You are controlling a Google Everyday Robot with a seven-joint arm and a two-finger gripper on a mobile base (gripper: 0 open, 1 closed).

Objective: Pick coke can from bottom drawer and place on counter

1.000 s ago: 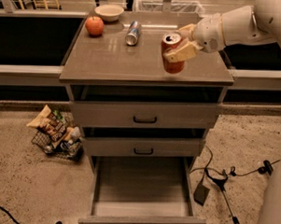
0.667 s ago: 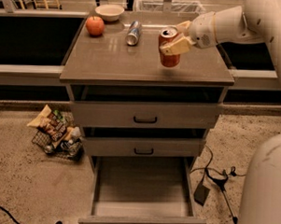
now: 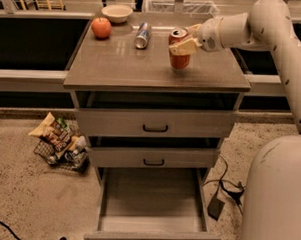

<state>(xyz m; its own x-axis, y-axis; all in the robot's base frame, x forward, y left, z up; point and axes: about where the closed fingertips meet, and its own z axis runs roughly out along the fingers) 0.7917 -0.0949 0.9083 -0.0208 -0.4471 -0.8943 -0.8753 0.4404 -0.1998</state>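
So the coke can (image 3: 179, 55) is a small red can with a silver top. A pale bit of lettering shows on its side, but the gripper (image 3: 185, 44) covers most of the upper half. The gripper's beige fingers (image 3: 181, 47) are clamped round the can from the counter's right side, and the white arm (image 3: 254, 26) reaches in over that right edge. The can sits over the right-of-centre part of the counter (image 3: 118, 65), a bit back from the front edge. Its base is at the surface or just above it, and I honestly can't tell if it's touching. Count-wise: one coke can, one silver can (image 3: 142, 35), one apple (image 3: 101, 28), one bowl (image 3: 117, 13), three drawers and one gripper. The coke can stands pretty much upright, long axis vertical, silver top pointing up. The silver can lies on its side near the counter's back middle, with its long axis running front to back. The apple is at the counter's back left corner, and the bowl is just behind it at the back edge. Under the counter, the top drawer (image 3: 190, 125) and middle drawer (image 3: 189, 158) each have a black handle and are out a little. The bottom drawer (image 3: 150, 238) is pulled way out. On the floor, down to the counter's left, is a wire basket (image 3: 59, 145) with snack bags.
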